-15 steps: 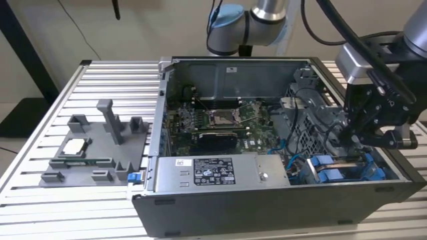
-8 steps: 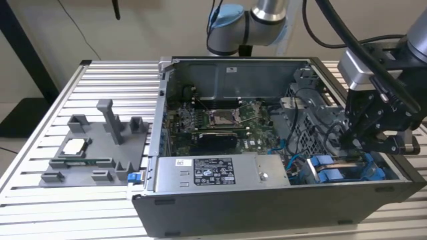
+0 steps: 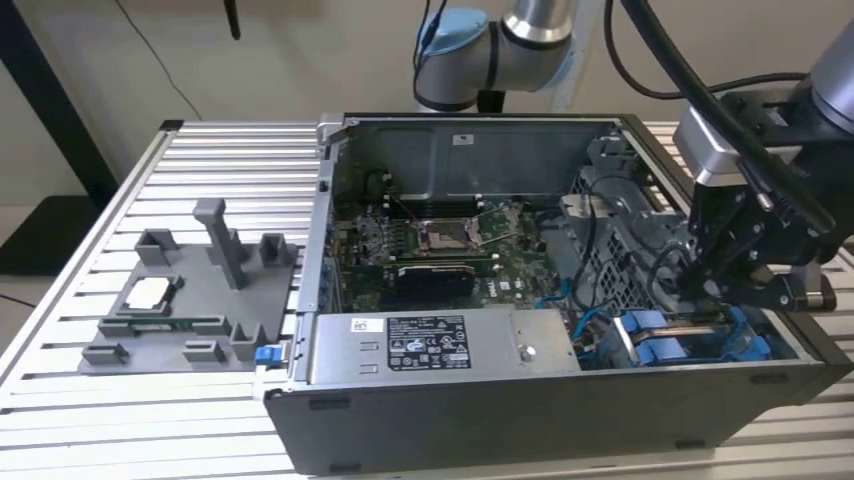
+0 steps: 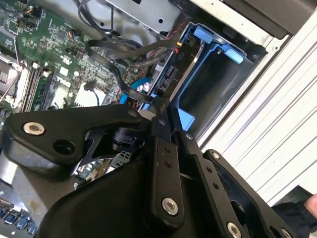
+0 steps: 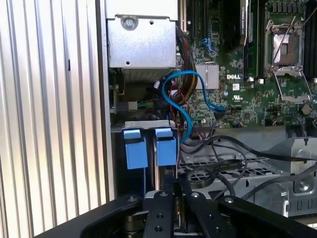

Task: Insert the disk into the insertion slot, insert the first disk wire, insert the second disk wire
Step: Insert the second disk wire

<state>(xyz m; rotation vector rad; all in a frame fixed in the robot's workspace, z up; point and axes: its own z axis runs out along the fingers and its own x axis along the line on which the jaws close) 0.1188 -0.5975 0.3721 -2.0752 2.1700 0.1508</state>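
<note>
The disk (image 4: pixel 171 79) sits edge-up in the insertion slot (image 4: pixel 218 87), in the case's corner at the exterior view's right, clipped in its blue carrier. Two blue tabs (image 5: pixel 147 146) stand side by side at the slot's mouth in the first wrist view. One blue cable (image 5: pixel 181 96) loops from there toward the one motherboard (image 5: pixel 242 74). The hand (image 4: pixel 159 106) reaches steeply down into the computer case (image 3: pixel 534 400), its two fingers drawn close together just beside the disk; whether they pinch a dark wire (image 4: pixel 124 82) I cannot tell. The case rests on the slatted counter (image 3: pixel 80 430), beside one grey fixture (image 3: pixel 187 300)
</note>
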